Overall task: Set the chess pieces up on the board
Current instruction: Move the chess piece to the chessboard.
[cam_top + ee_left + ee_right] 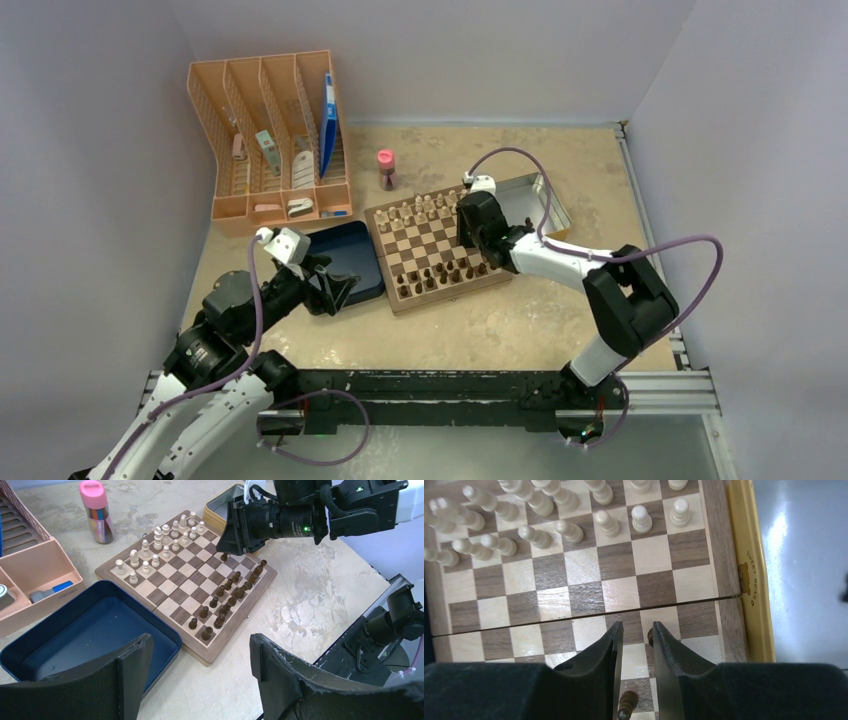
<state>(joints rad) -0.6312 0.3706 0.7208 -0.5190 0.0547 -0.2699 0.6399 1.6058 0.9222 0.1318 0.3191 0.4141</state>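
Note:
The board (432,246) lies mid-table; it also shows in the left wrist view (187,587) and the right wrist view (584,597). The dark chess pieces (440,275) stand in two rows along its near edge (230,592). One dark piece (224,556) stands alone just below my right gripper (470,248). In the right wrist view the right gripper (637,627) is slightly open with nothing between its tips; that piece (650,637) peeks out beside the right finger. My left gripper (200,642) is wide open and empty, raised beside the board's near left corner (345,290).
Pale cream pieces (415,210) fill the board's far rows (539,535). A dark blue box (345,255) (75,635) lies left of the board. A metal tin (540,205) touches the board's right side. A pink bottle (385,168) and an orange organizer (270,140) stand behind.

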